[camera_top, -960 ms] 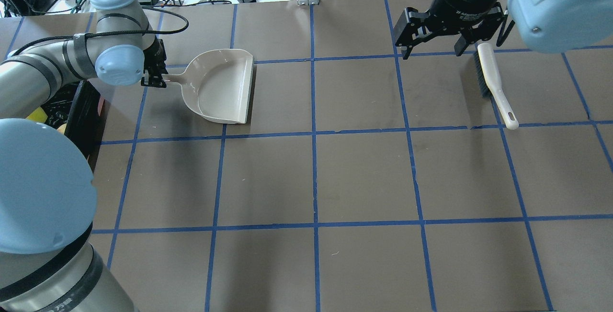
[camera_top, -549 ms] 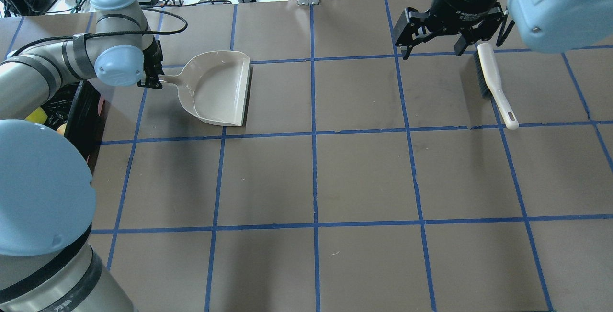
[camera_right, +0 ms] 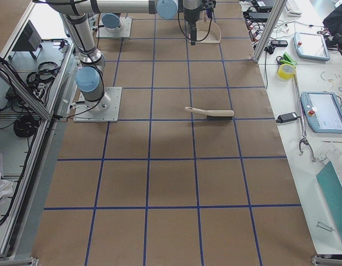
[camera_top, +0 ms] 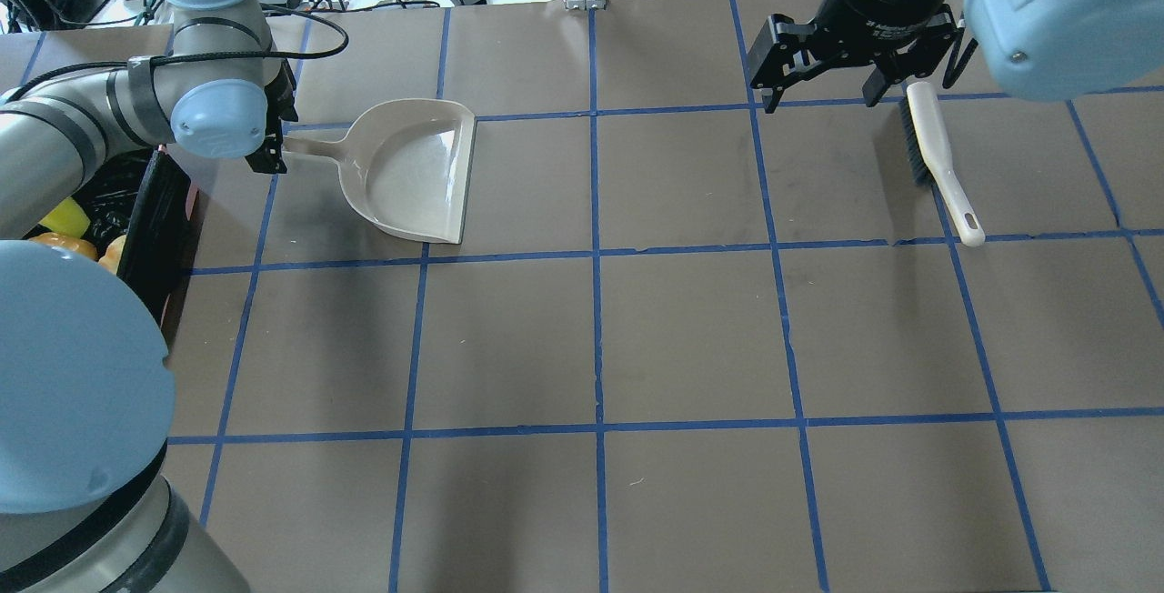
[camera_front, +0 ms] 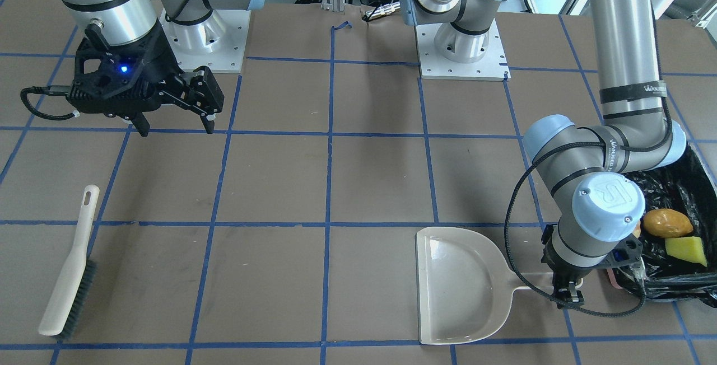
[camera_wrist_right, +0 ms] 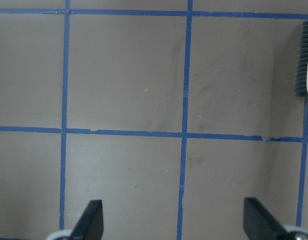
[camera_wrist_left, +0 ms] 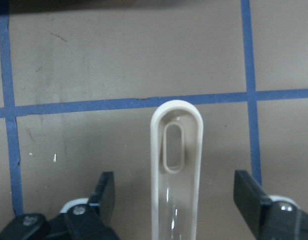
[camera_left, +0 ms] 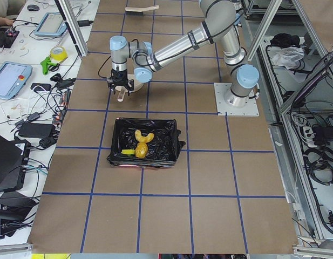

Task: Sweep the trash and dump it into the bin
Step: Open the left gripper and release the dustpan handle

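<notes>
Left gripper (camera_wrist_left: 174, 187): jaws wide, either side of the handle of the dustpan (camera_front: 459, 292), clear of it. Right gripper (camera_front: 176, 128): jaws wide, above table (camera_front: 369, 180); brush (camera_front: 67, 281) at its 7 o'clock, front-facing view. Trash (camera_front: 666, 222) lies inside bin (camera_front: 692, 186), at dustpan's 3 o'clock.

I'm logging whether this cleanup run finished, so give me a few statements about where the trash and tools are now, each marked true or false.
1. The dustpan holds a piece of trash. False: its tray is empty.
2. The potato-like lump and the sponge wedge lie in the bin. True.
3. The right gripper holds the brush. False: its jaws are open and the brush lies on the table.
4. The left gripper has its jaws open on either side of the dustpan's handle. True.
</notes>
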`<state>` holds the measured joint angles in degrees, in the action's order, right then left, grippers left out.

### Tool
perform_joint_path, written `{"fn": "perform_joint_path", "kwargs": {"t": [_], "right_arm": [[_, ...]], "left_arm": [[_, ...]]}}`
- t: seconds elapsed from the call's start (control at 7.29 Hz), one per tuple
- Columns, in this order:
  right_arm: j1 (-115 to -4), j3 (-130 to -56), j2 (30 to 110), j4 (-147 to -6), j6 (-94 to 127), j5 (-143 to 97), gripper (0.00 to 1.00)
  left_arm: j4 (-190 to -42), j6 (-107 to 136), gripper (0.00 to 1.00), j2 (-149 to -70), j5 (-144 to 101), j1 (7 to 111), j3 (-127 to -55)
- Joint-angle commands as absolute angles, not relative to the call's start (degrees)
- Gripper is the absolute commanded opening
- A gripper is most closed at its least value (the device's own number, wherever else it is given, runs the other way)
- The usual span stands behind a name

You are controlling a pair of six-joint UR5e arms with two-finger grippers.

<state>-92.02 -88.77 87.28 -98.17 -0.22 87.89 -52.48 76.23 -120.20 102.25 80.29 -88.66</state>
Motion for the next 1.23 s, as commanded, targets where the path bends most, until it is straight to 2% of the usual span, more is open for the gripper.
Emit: {"fn": "perform_joint_path", "kwargs": {"t": [0.0, 0.14, 0.41, 0.82, 1.1], "right_arm": [[-92.02, -88.77, 87.28, -98.17, -0.26, 87.89, 1.0], [-92.02, -88.77, 87.28, -98.09, -0.26, 87.89, 1.0], [-92.02, -88.77, 87.28, -98.09, -0.26, 87.89, 1.0], [-92.02, -88.77, 87.28, -98.17, -0.18, 87.89, 1.0], [-92.02, -88.77, 87.28, -98.17, -0.18, 87.89, 1.0]], "left_arm": [[-53.25, 69.83, 0.95, -116.38, 99.68, 81.03, -87.81], [-55.7, 64.3, 1.0, -113.84, 99.15, 81.38, -87.98], [-58.44, 49.49, 1.0, -109.45, 95.02, 81.65, -87.55], [-65.92, 47.3, 1.0, -101.97, 87.13, 82.44, -88.24], [-69.57, 25.75, 1.0, -99.77, 86.83, 84.89, -88.68]]}}
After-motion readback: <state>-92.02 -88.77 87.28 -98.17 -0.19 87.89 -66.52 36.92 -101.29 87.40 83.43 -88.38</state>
